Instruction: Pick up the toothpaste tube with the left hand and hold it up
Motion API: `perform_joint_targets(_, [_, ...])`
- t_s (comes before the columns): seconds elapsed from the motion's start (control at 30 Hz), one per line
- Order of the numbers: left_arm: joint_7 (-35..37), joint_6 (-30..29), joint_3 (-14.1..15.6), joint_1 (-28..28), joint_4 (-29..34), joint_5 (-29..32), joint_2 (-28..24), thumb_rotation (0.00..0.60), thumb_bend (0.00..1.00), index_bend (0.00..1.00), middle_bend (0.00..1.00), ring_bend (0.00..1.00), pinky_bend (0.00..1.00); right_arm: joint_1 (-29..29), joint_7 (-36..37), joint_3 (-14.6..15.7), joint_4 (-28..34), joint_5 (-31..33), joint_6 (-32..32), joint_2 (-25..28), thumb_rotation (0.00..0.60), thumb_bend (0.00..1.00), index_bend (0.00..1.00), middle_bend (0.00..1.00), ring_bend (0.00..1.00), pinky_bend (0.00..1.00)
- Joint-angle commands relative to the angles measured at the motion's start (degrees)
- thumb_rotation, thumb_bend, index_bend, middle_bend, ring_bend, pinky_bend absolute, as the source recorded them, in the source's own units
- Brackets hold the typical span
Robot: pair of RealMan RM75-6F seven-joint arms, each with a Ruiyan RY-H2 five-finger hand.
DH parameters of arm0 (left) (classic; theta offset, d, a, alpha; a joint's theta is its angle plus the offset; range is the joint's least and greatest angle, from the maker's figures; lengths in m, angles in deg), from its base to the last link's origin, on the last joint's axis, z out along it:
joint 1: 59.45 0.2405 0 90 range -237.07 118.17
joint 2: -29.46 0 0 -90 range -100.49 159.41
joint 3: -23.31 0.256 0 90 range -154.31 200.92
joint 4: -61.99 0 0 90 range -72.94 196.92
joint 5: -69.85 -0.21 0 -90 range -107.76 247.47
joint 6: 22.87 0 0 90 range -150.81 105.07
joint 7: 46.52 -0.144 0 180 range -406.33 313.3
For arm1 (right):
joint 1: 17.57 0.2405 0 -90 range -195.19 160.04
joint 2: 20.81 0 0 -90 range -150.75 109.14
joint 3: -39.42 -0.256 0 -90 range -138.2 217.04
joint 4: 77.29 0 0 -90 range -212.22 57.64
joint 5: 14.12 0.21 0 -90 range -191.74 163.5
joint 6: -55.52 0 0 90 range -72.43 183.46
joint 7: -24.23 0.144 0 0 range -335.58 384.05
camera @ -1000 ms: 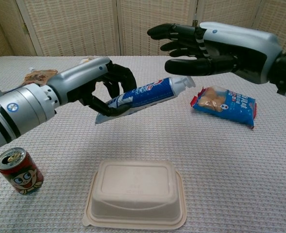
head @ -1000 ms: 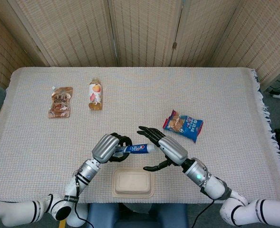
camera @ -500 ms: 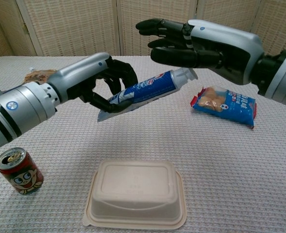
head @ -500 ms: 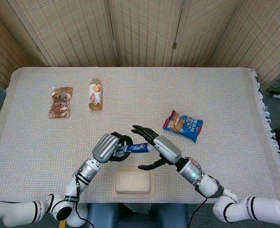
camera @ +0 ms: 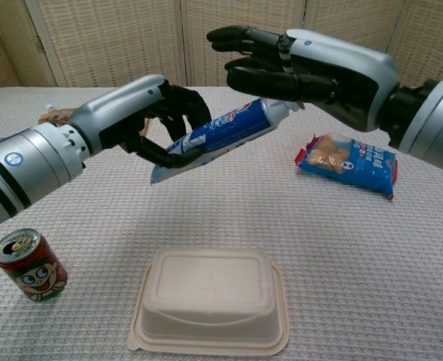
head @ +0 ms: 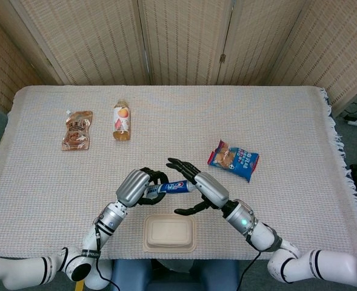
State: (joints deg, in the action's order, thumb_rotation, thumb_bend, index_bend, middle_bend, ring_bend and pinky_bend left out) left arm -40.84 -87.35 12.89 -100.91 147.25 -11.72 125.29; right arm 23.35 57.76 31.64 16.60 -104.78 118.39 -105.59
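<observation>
The blue and white toothpaste tube (camera: 223,134) is held above the table, its cap end tilted up to the right. My left hand (camera: 159,120) grips its flat tail end with fingers curled around it. From above, the tube (head: 174,187) shows between both hands, with the left hand (head: 136,187) on its left. My right hand (camera: 305,64) hovers over the cap end, fingers spread and holding nothing. Whether it touches the cap I cannot tell. In the head view the right hand (head: 202,188) covers the cap.
A beige lidded food box (camera: 210,301) lies at the near edge under the hands. A red drink can (camera: 30,265) stands near left. A blue snack bag (camera: 349,161) lies to the right. A small bottle (head: 122,119) and a brown pouch (head: 77,129) lie far left.
My right hand has moved left until it sits over the tube's cap end. The left hand has lifted the tube slightly and kept its grip.
</observation>
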Motion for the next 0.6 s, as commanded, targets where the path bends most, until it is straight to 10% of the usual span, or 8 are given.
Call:
perform_joint_targets(0.03, [1.1, 0.4, -0.2, 0.0, 0.4, 0.4, 0.0, 0.6, 0.72, 0.74, 0.76, 0.66, 0.44, 0.3, 0.6, -0.3, -0.6, -0.1, 0.4, -1.1, 0.267, 0.15, 0.0, 0.0, 0.0, 0.0])
perform_joint_targets(0.6, [6.4, 0.7, -1.5, 0.0, 0.6, 1.2, 0.0, 0.6, 0.73, 0.74, 0.76, 0.66, 0.44, 0.6, 8.5, -1.2, -5.9, -1.7, 5.5, -6.3, 0.266, 0.15, 0.0, 0.0, 0.0, 0.0])
